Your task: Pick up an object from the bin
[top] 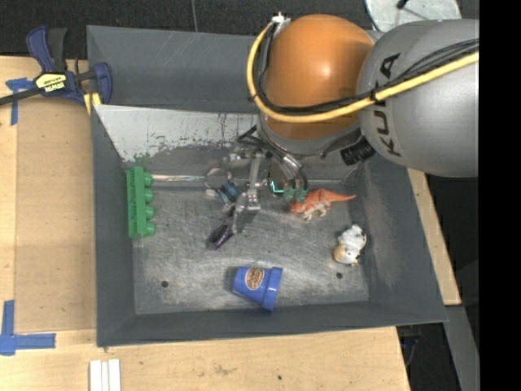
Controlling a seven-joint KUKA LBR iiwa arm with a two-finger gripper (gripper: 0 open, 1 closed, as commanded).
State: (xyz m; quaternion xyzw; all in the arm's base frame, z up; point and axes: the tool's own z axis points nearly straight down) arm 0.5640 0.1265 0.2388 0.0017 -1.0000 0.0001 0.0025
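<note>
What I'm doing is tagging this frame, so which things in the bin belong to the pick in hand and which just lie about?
In hand: gripper, low over the middle of the grey metal bin; orange plastic dinosaur toy, nearest, just beside it.
Lying about: green studded plastic block, view's left; blue plastic cup on its side, front; small white toy figure, view's right.

The claw (pixel 244 208) hovers near an orange toy dinosaur (pixel 319 203) in the bin (pixel 114 218).
</note>
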